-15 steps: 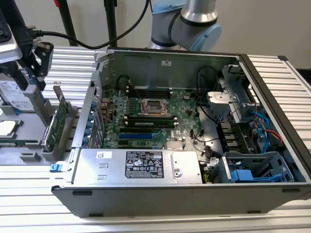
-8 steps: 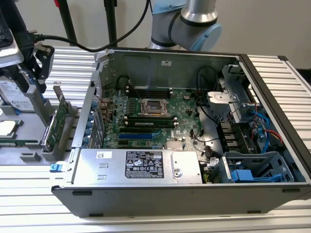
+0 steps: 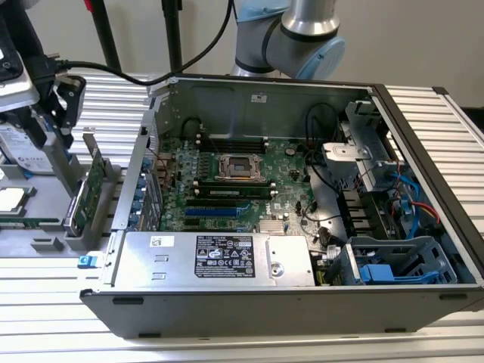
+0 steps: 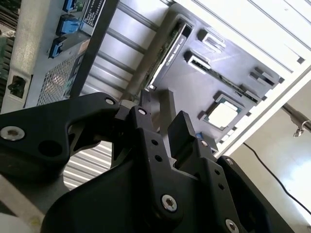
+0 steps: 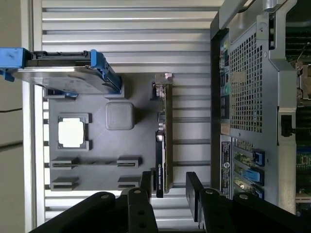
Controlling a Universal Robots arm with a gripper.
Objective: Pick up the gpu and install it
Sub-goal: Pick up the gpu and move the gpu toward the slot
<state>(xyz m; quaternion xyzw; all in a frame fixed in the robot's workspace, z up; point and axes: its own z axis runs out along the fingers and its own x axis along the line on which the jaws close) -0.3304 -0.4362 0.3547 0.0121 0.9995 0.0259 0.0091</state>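
The hand (image 5: 170, 184) is hovering wide open with the gpu (image 5: 164, 131) beneath, between its fingers (image 5: 194, 187); closing off-centre could be tipping it sideways.

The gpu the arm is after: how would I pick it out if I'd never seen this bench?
Find the open computer case; a grey tray lies beside it on the exterior view's left. The gpu stands on edge in the tray's side nearest the case: a thin green board with a silver end bracket, unlike the flat square chip and the blue-railed hard drive.
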